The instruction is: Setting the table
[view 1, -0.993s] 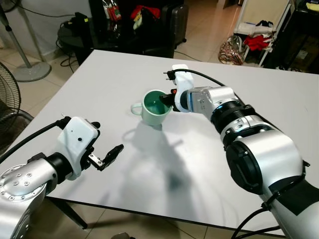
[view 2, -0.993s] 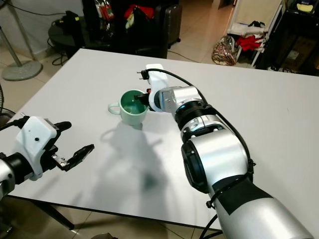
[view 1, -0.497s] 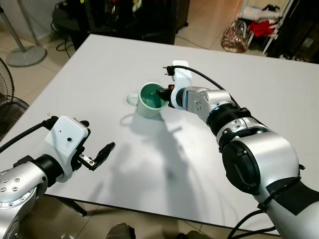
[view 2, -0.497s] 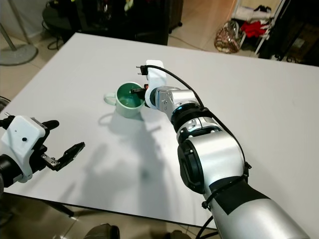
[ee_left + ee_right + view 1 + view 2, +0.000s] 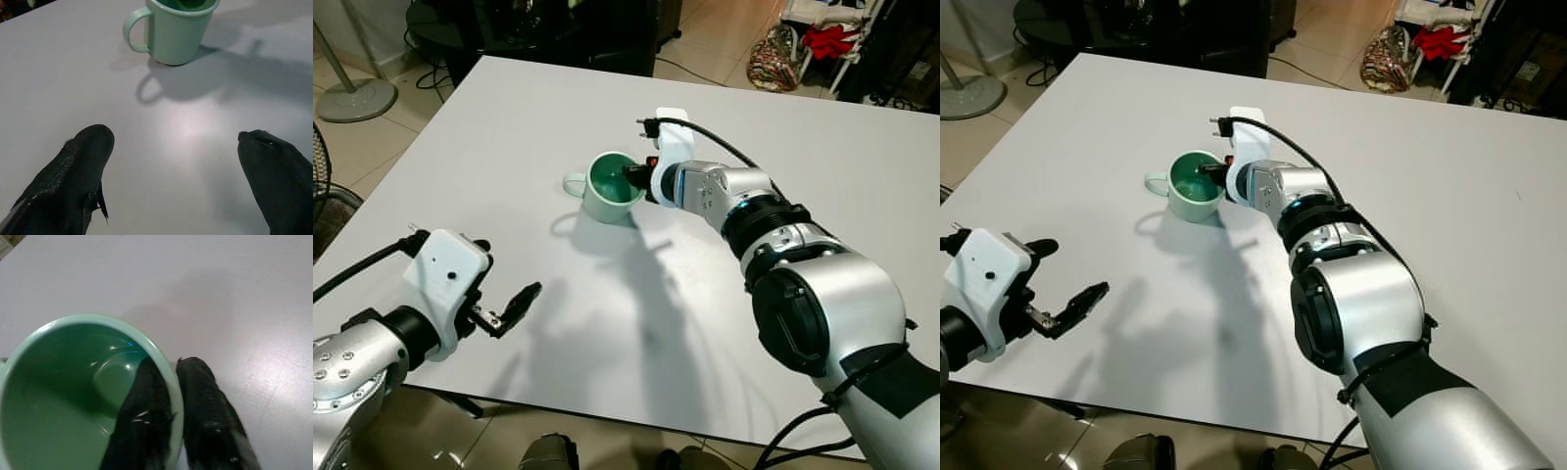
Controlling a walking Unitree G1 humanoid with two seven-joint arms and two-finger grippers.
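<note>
Mug [image 5: 610, 195], pale green outside and darker green inside, stands upright on the white table [image 5: 509, 127], mouth up, toward the far half and roughly mid-width. We order our notes by size.

Table: a wide white top; the arms' shadows fall across it on the near side of the mug.

Right arm: we see it stretched forward and to the left across the table, silver segments in line, wrist white with a black cable looping over it. The right gripper [image 5: 173, 396] pinches the mug's wall at the side opposite the handle, one finger inside the rim, the other outside, both closed against the wall.

Left arm: bent low at the near left edge of the table. The left gripper [image 5: 176, 171] hovers above the table top, fingers spread wide, holding nothing, well apart from the mug.

Mug handle [image 5: 574, 184]: it points to the robot's left, away from the right gripper. Whether the base fully touches the table we cannot settle; it appears seated.
</note>
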